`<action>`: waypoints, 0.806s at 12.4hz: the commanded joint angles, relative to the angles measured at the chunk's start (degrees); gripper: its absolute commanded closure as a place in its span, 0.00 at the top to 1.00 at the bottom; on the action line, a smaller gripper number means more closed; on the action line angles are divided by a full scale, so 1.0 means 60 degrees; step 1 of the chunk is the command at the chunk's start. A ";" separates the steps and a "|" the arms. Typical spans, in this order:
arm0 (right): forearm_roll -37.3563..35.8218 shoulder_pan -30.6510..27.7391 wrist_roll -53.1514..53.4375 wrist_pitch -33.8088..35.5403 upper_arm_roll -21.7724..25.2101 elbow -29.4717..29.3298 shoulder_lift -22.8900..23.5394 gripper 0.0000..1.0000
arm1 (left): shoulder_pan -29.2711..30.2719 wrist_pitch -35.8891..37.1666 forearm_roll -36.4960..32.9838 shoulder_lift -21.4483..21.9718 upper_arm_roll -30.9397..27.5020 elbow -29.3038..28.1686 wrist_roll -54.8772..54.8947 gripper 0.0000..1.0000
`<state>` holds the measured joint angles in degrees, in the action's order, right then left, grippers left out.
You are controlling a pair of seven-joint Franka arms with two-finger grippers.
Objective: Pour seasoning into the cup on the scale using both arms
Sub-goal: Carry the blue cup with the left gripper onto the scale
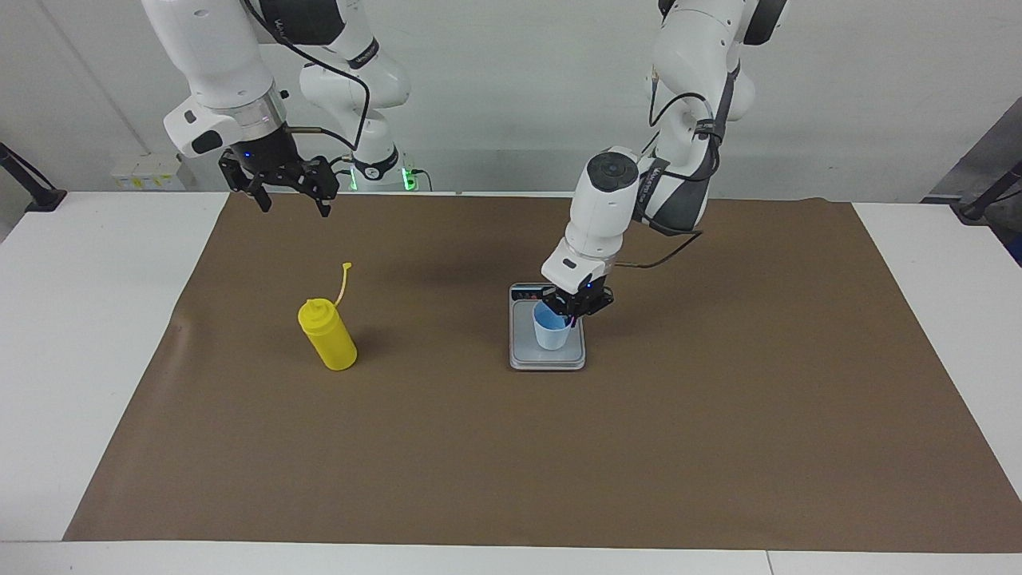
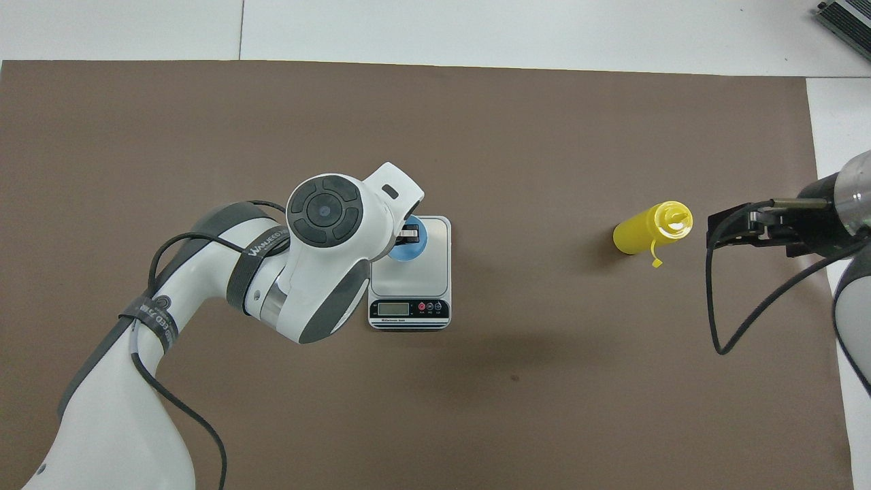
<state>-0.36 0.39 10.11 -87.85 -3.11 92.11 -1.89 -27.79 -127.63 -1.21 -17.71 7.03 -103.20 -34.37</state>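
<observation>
The light blue cup stands on the grey plate of the scale, whose display end is nearer to the robots. My left gripper reaches down onto the cup's rim with one finger inside it, shut on the rim. In the overhead view the left arm covers part of the cup and of the scale. The yellow seasoning bottle stands upright on the mat toward the right arm's end, its cap strap sticking up; it also shows from above. My right gripper hangs open and empty in the air, apart from the bottle.
A brown mat covers most of the white table. Black clamp arms stand at the table's corners nearest the robots. The right gripper's cable loops down over the mat.
</observation>
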 commanded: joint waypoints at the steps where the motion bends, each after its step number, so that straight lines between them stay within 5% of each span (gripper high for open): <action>1: 0.0017 -0.0080 0.0044 0.0082 -0.0024 0.0132 -0.0168 1.00 | -0.0070 -0.0203 -0.0252 -0.0037 -0.0073 -0.0085 -0.0160 0.00; 2: 0.0017 -0.0080 0.0058 0.0082 -0.0038 0.0132 -0.0168 1.00 | -0.0070 -0.0246 -0.0252 -0.0037 -0.0073 -0.0070 -0.0160 0.00; 3: 0.0017 -0.0080 0.0044 0.0082 -0.0038 0.0132 -0.0168 1.00 | -0.0070 -0.0319 -0.0252 -0.0037 -0.0073 -0.0099 -0.0160 0.14; 5: 0.0017 -0.0080 0.0044 0.0082 -0.0024 0.0132 -0.0168 1.00 | -0.0070 -0.0349 -0.0252 -0.0037 -0.0073 -0.0143 -0.0174 0.86; 6: 0.0017 -0.0080 0.0044 0.0082 -0.0038 0.0132 -0.0168 1.00 | -0.0070 -0.0277 -0.0252 -0.0037 -0.0088 -0.0085 -0.0203 1.00; 10: 0.0017 -0.0080 0.0044 0.0082 -0.0038 0.0132 -0.0168 1.00 | 0.0235 0.0658 -0.0266 0.0430 -0.0410 0.0295 -0.0101 1.00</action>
<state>-0.36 0.39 10.11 -87.85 -3.11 92.11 -1.89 -27.57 -127.45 -1.27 -17.62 5.56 -102.47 -34.40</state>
